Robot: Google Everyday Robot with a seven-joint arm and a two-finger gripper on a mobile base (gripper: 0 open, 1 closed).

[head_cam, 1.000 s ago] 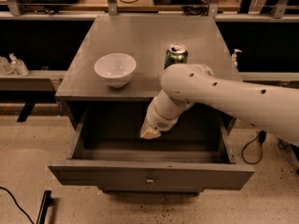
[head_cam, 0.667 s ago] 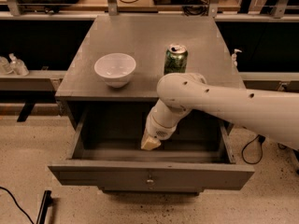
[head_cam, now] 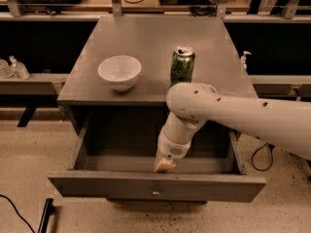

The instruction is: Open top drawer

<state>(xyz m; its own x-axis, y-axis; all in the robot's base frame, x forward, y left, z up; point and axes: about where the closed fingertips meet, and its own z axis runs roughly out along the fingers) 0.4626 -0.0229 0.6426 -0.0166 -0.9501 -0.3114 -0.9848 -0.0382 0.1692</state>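
Note:
The top drawer of the grey cabinet stands pulled far out. Its wide grey front carries a small round metal knob at centre, and its deep box looks bare inside. My white arm reaches in from the right. My gripper hangs down inside the drawer, just behind the front panel and a little right of the knob. Only its pale tip shows below the wrist.
On the cabinet top stand a white bowl at the left and a green drink can at the right. A dark shelf with small bottles runs at the left. Cables lie on the speckled floor.
My gripper has moved forward and down inside the drawer, toward the front panel. The drawer is open a little further than before.

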